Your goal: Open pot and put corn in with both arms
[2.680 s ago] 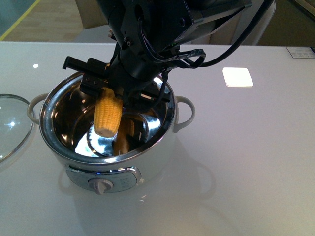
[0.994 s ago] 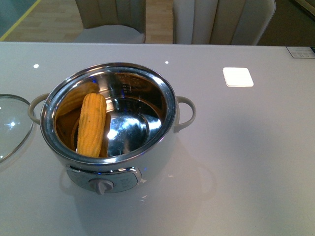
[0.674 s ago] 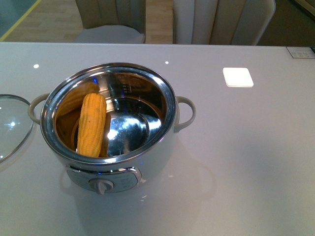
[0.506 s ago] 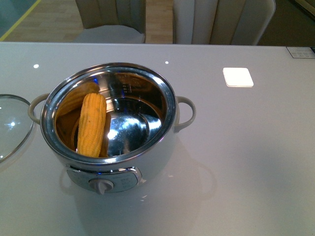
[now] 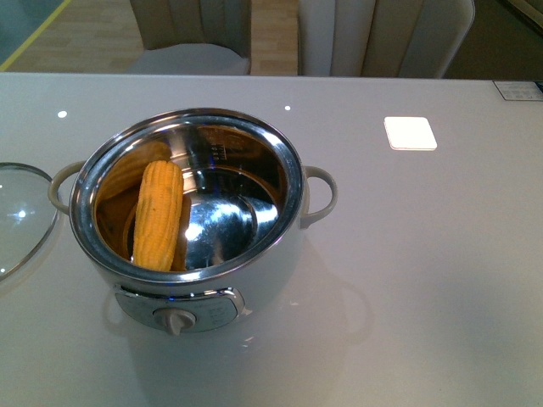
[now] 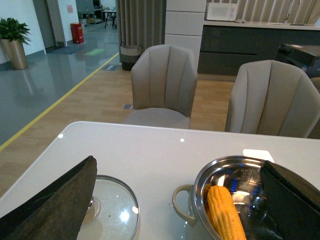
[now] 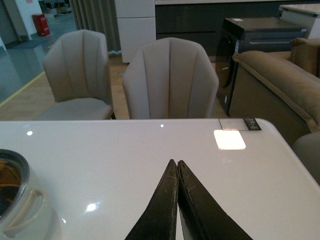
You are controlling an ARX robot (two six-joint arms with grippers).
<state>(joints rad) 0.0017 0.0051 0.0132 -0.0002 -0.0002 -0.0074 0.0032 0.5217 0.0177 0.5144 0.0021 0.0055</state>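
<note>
The pot (image 5: 263,284) stands lidless on the white table, left of centre in the front view. The corn (image 5: 158,216) lies inside it, leaning against the left wall of the steel bowl, with its reflection beside it. No arm shows in the front view. In the left wrist view my left gripper (image 6: 177,165) is open and empty, pulled back above the table, with the corn (image 6: 225,215) and the pot's rim (image 6: 200,172) between its spread fingers. My right gripper (image 7: 176,163) is shut on nothing over bare table, with the pot's handle (image 7: 25,212) off to one side.
The glass lid (image 5: 17,216) lies flat on the table to the pot's left, also visible as the lid (image 6: 112,210) by the left finger. A white square patch (image 5: 410,133) lies at the back right. Chairs (image 5: 386,34) stand behind the table's far edge.
An arm that held the corn upright over the pot has let it go and left the front view. The corn now lies in the bowl, unmoved for the last second.
</note>
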